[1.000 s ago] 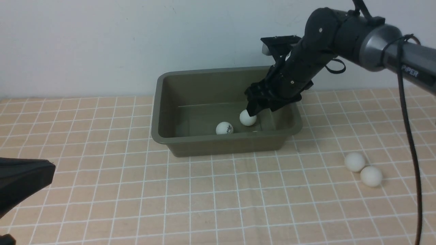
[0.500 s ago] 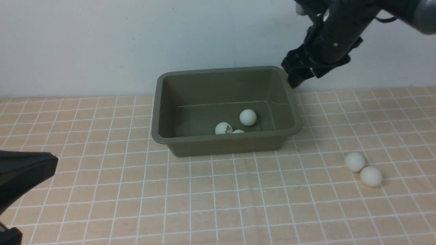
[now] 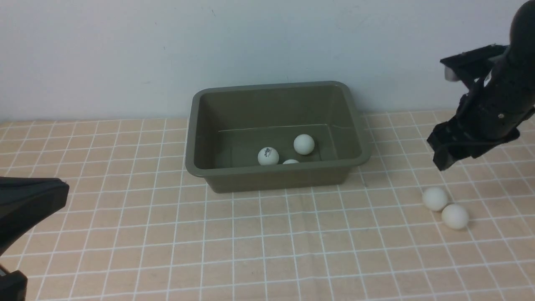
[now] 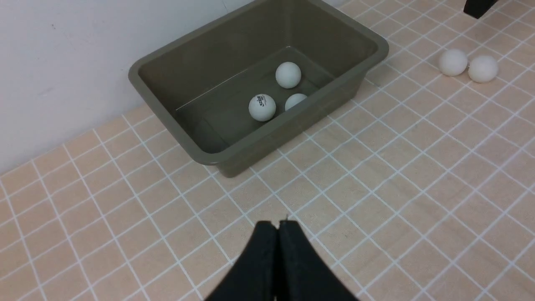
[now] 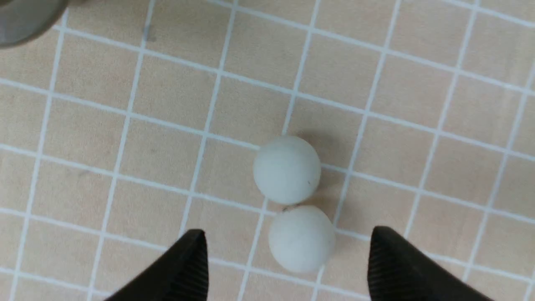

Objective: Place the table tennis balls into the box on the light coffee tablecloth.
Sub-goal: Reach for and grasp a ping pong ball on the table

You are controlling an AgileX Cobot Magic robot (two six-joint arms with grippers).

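An olive-green plastic box (image 3: 276, 168) stands on the light coffee tablecloth (image 3: 125, 234) toward the far edge of the table, close to the wall. Three white table tennis balls (image 3: 304, 144) lie on its floor, near its front wall. Two loose balls (image 3: 434, 198) rest on the cloth toward the table's right side, touching each other and well apart from the box. The right end effector (image 3: 442, 161) hangs above this pair with its fingers spread wide and nothing between them. In its wrist view the fingertips frame the outer ball (image 5: 301, 238), the one farther from the box. The left end effector (image 4: 278, 225) is pressed together and empty, high over the near left part of the table, away from everything. The main risk is probably the contact between the two balls: a finger coming down beside the outer ball may clip its neighbour and send it rolling across the smooth cloth, perhaps toward the right edge. If the descent is slightly off centre, a fingertip could land on top of a ball and flick it away. These balls look light, round and slick, so an uneven squeeze could pop one out of the pinch. Released from too high, a ball may bounce off those already in the box and jump over the rim.
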